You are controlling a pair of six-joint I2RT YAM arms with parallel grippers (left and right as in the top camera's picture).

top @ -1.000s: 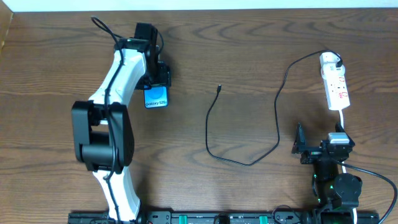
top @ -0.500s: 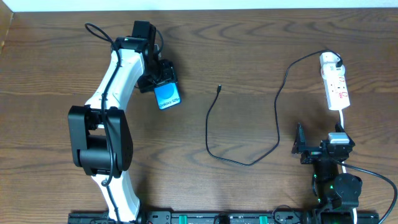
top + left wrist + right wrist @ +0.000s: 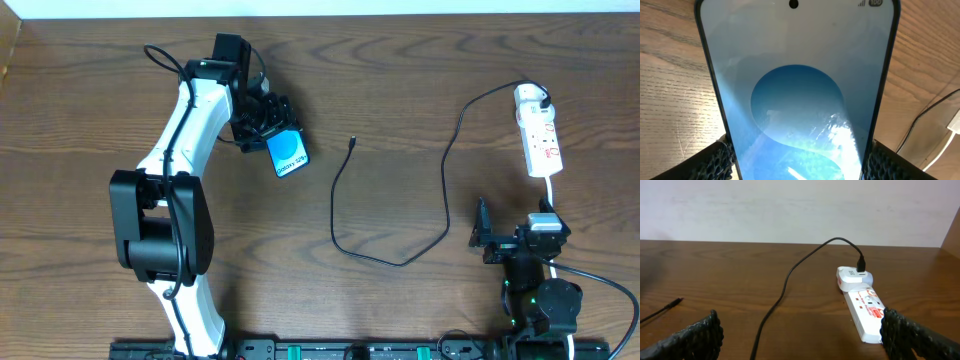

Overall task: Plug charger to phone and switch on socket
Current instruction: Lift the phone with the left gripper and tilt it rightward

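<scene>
My left gripper (image 3: 268, 124) is shut on the phone (image 3: 287, 153), whose blue screen with dark "Galaxy" text faces up, tilted toward the right. The phone fills the left wrist view (image 3: 797, 90), held by its long edges between the two fingers (image 3: 797, 160). The charger, a thin black cable (image 3: 345, 215), loops across the table middle, its connector tip (image 3: 353, 142) lying right of the phone, its other end plugged into the white socket strip (image 3: 538, 130) at far right. My right gripper (image 3: 485, 235) is open and empty, near the table's front, below the socket (image 3: 865, 310).
The charger cable (image 3: 785, 287) curves over the wood in the right wrist view, its tip (image 3: 677, 301) at the left. A white cord runs from the socket down toward the right arm's base (image 3: 540, 300). The table's far edge meets a white wall.
My left gripper has carried the phone to the right, toward the cable tip, and turned it counterclockwise. The right arm has not moved.
</scene>
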